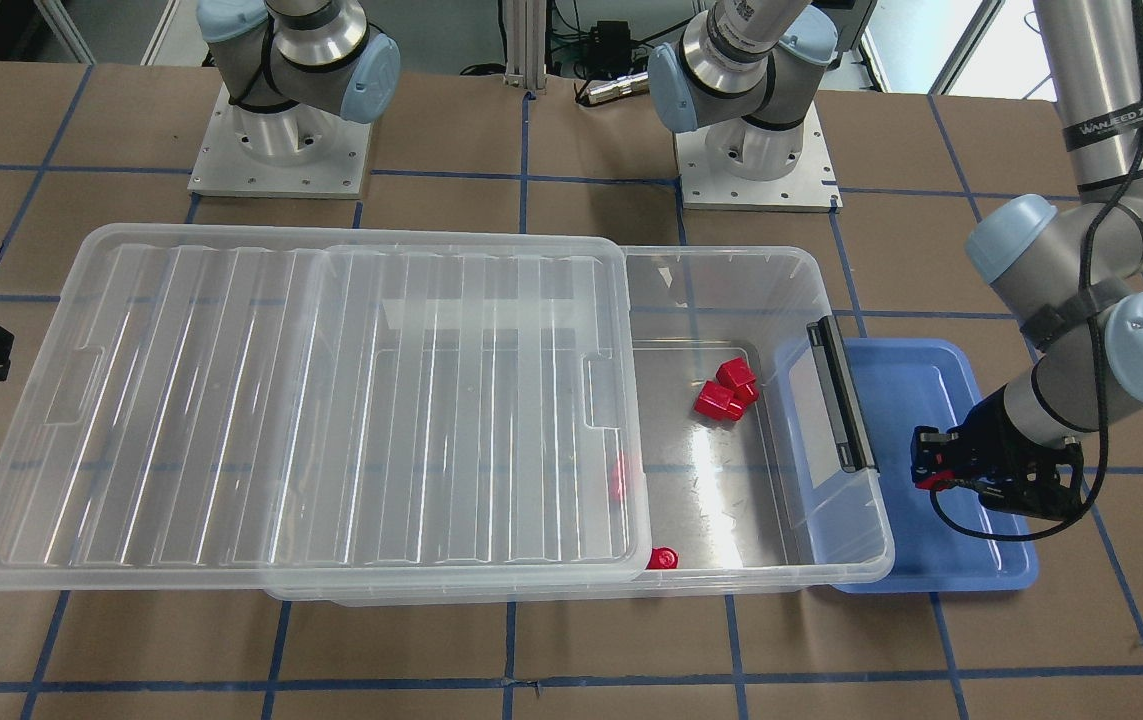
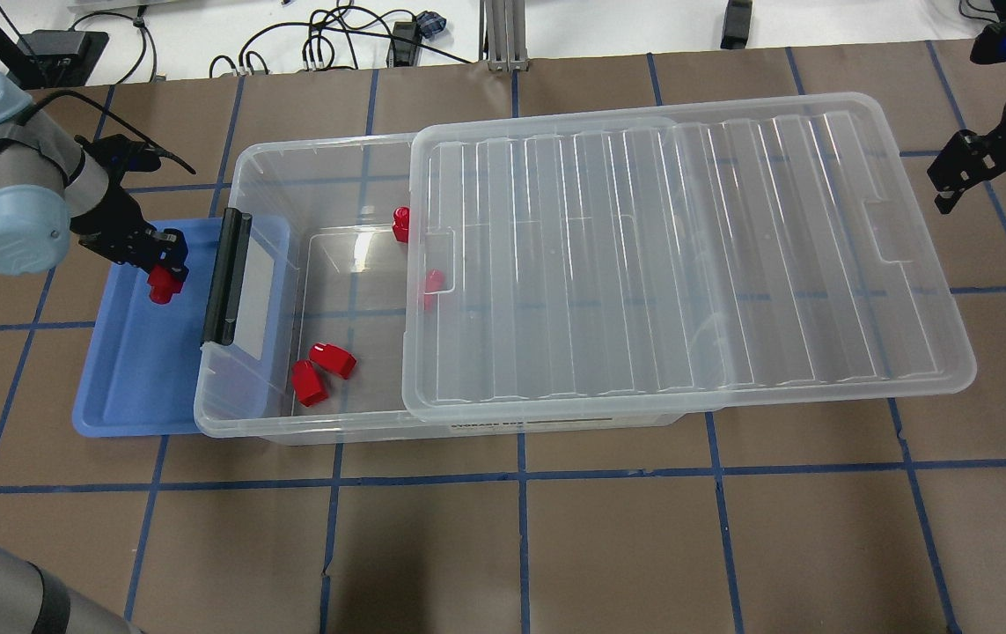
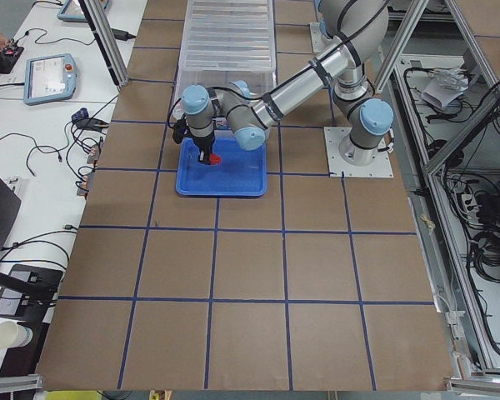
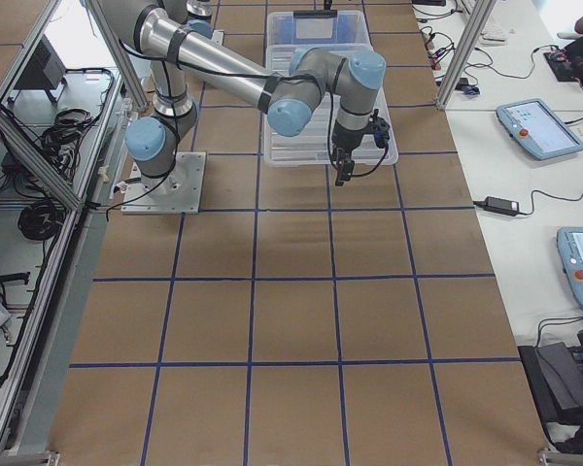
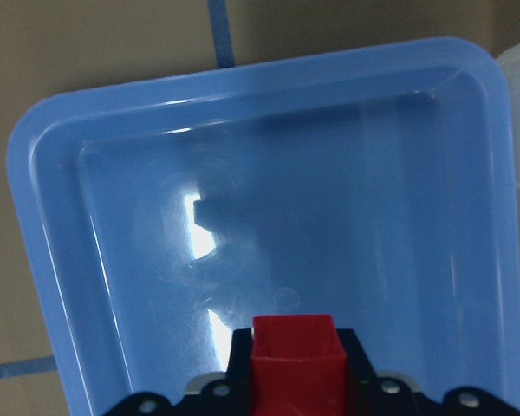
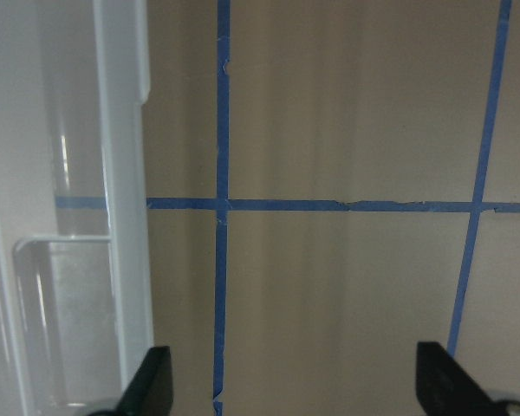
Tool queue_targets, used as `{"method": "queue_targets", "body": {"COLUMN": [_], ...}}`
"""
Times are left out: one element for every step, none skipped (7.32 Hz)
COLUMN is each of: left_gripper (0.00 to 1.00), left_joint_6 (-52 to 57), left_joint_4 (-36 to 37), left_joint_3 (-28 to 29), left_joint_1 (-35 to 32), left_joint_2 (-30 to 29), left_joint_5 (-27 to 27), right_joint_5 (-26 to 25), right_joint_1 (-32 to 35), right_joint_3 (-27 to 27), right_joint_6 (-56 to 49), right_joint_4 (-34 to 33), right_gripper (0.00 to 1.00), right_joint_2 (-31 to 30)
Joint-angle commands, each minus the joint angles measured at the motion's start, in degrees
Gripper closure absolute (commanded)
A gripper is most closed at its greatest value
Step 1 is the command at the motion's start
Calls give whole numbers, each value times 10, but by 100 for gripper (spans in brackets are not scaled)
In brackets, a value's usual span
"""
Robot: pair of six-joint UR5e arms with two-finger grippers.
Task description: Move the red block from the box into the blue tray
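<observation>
Holding the red block [image 5: 295,360] pinched between them, stud end hidden, the left jaws hang over the blue tray [image 2: 128,379]. Bare tray floor lies straight below and ahead of them, so the block looks set for release there rather than near a rim. It appears to be clear of the floor, though how far cannot be told. The tray sits on the bench [image 2: 608,528] just beside these jaws' reach into the box [image 2: 318,150], its edge tucked under the box's latch [image 2: 225,277] end, which keeps the carry short. The lid [image 2: 687,255] lies shifted away from the left jaws, toward the right jaws, and that leaves open only the end of the box nearest the tray. Two more red blocks [image 2: 322,370] lie together on the box floor, beyond the latch from the left jaws, and other red pieces show at the lid's edge. The right jaws stand spread wide and empty over bare bench just past the lid's far end, well apart from the block. They are moving, not parked there. The task seems nearly done, judging by this: opening the left jaws should finish it.
</observation>
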Motion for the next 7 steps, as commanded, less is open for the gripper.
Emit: {"method": "queue_targets", "body": {"left_gripper": [100,100,100,100,86,45,8], "left_joint_6": [7,9,9,9,8,6,1], "left_joint_4": [4,5,5,5,5,5,-5], "left_joint_3": [-3,-3,-3,-4,-4,-3,5], "left_joint_1": [9,13,15,15,16,16,15], "left_joint_2": [-12,-16,-18,-20,-20,-19,-3], "left_joint_5": [-1,-1,-1,-1,0,0,6], "right_joint_5": [-5,-5,-4,-5,-5,-4,-4], "right_joint_1": [0,0,0,-1,0,-1,-1], "right_joint_3": [1,1,3,13,19,22,23], "right_joint_6": [-2,-2,-1,-2,-1,-1,-1], "right_joint_4": [-6,-4,-1,-3,-3,-3,-2], "right_gripper": [0,0,0,0,0,0,0], "right_joint_2": [14,15,15,15,15,15,15]}}
